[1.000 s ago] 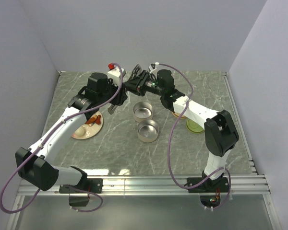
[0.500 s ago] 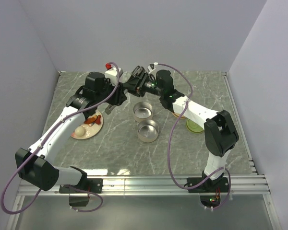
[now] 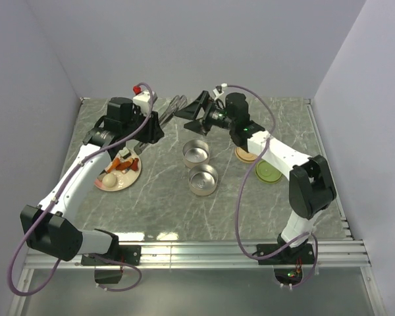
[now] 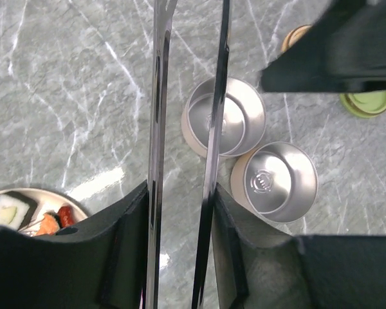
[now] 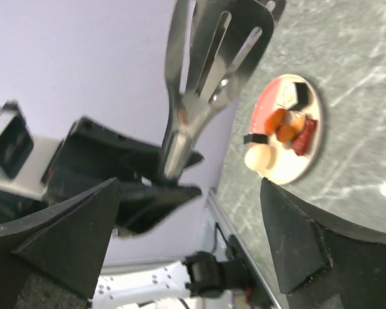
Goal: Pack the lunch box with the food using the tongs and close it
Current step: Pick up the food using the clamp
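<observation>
- Beyond the two shiny round steel tins, both empty, the left gripper clamps the long silvery metal tongs; the right gripper gapes empty beside them.
- Left of the tins, small food pieces sit on the pink plate; the tongs likely swing there next.

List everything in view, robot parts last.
steel tins: 2, shiny silver, lids off, side by side mid-table
lids: 2, pale orange and green, right of the tins
plate: 1, pink, left side
food: several pieces, whitish, orange, red, dark-and-white, on the plate
tongs: 1, silvery, held above the table
table: 1, grey marble
left gripper: shut on the tongs
right gripper: open, empty, near the tongs' tips
</observation>
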You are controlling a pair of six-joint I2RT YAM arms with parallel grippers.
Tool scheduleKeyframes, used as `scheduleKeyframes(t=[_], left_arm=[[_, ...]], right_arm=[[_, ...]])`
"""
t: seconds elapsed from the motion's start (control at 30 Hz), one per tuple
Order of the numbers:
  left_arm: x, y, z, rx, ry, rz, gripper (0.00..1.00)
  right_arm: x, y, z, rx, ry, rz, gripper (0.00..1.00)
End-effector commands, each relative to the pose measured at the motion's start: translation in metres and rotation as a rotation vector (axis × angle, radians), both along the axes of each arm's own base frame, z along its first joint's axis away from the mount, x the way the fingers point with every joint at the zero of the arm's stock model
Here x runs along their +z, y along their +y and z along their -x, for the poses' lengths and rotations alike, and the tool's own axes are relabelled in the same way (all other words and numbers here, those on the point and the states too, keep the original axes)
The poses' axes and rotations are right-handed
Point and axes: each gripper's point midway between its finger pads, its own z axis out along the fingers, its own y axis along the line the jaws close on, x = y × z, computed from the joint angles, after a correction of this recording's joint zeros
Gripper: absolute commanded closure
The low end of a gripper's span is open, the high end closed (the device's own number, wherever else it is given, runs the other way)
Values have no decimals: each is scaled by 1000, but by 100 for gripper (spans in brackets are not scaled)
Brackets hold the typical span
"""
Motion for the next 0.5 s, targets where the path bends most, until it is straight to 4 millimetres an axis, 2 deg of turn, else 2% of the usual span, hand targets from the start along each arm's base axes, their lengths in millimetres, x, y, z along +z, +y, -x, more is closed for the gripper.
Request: scheduleKeyframes(t=[0.0, 0.1, 0.13, 0.2, 0.23, 0.3, 0.47], left_arm=[[32, 9, -3, 2, -88, -7, 56], [29, 27, -1, 10, -106, -122, 51], [33, 32, 2, 15, -123, -145, 50], [29, 42, 6, 4, -143, -212, 45], [29, 48, 13, 8, -147, -231, 43], [24, 55, 21, -9, -139, -272, 41], [17, 76, 52, -37, -76, -325, 39]], right_arm=[[24, -21, 16, 38, -119, 28, 4], [15, -43, 16, 37, -166, 111, 1], [21, -50, 18, 34, -191, 116, 0], [18, -67, 14, 17, -221, 146, 0], [23, -74, 16, 8, -238, 153, 0], [18, -88, 17, 0, -256, 189, 0], [22, -109, 25, -14, -330, 252, 0]])
